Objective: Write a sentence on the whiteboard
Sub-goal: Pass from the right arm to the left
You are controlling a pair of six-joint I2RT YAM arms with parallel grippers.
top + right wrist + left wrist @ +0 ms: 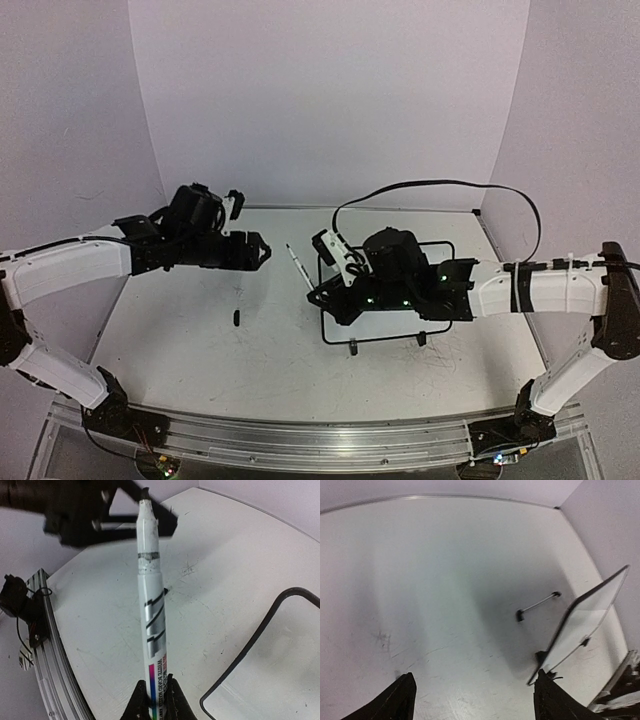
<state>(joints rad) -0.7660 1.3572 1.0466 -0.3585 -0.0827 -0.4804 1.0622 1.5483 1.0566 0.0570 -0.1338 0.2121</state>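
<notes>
Gripping a marker (150, 630) near its rear end, the right hand (154, 692) is closed tight on the barrel, with the bare black tip pointing away from it toward the left arm. The whiteboard (385, 325) sits on the table (200, 340) right of centre, directly under the right arm, with its two black feet at the near edge. The marker's tip reaches out past the board's left edge, over bare table. The left hand (262, 250) hovers left of centre, well apart from the board, its fingers (400, 700) spread wide with nothing between them. A small black piece (236, 318) lies on the table just nearer than the left hand.
</notes>
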